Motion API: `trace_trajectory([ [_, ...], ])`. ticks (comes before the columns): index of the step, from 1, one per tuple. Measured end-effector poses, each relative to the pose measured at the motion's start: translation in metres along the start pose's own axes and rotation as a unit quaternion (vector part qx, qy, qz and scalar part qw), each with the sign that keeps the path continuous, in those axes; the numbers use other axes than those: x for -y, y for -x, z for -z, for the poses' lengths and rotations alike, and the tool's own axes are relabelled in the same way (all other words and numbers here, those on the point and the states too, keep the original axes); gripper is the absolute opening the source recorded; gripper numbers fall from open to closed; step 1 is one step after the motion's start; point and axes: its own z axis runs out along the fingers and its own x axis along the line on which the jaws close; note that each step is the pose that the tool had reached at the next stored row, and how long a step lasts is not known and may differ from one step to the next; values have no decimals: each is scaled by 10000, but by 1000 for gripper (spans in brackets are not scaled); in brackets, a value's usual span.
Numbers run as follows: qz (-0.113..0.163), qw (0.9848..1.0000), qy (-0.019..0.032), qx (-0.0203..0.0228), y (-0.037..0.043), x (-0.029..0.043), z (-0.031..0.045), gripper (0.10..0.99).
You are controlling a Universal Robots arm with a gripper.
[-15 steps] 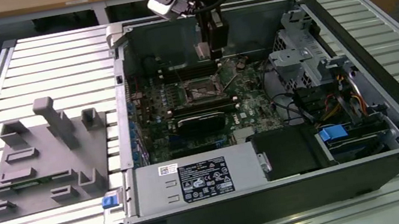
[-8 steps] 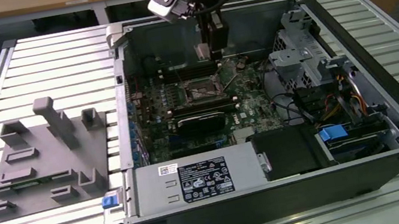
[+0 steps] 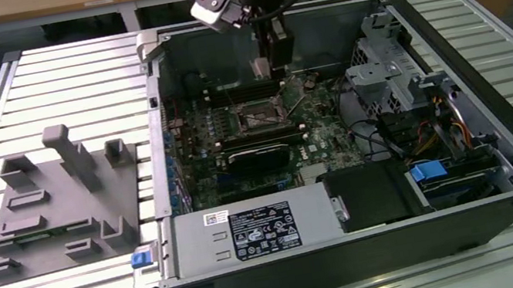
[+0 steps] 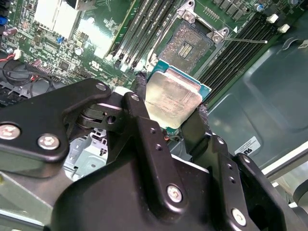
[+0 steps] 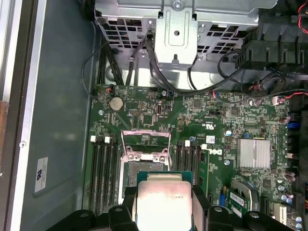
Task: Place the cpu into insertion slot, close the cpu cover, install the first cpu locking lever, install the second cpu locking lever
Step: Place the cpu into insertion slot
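- The chip point(image 4: 173, 98) is sitting between the two black fingers point(image 4: 138, 94), pale metal face showing. Both wrist views are showing it point(image 5: 163, 199).
- The gripper point(image 4: 171, 103) is clenching the chip by two opposite edges and holding it off the board.
- The socket point(image 4: 185, 48) is lying bare just beyond the fingertips, with nothing seated in it.
- The cover point(image 5: 144, 155) is standing flipped open on the socket's far side from the fingers.
- Black memory slots point(image 5: 102, 175) are running along either side of the fingers.
- The green motherboard point(image 3: 321, 121) is lying under the fingers, inside the open computer case point(image 3: 508, 149).
- In the exterior view, the gripper point(image 3: 270, 63) is hanging inside the case.
- A grey moulded fixture point(image 3: 58, 204) is sitting on the slatted table point(image 3: 66, 66), well apart from the fingers.
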Motion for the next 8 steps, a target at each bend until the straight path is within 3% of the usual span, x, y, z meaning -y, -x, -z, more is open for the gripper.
trace_trajectory([
  [8,0,10000,0,0,1,3,-37,541],
])
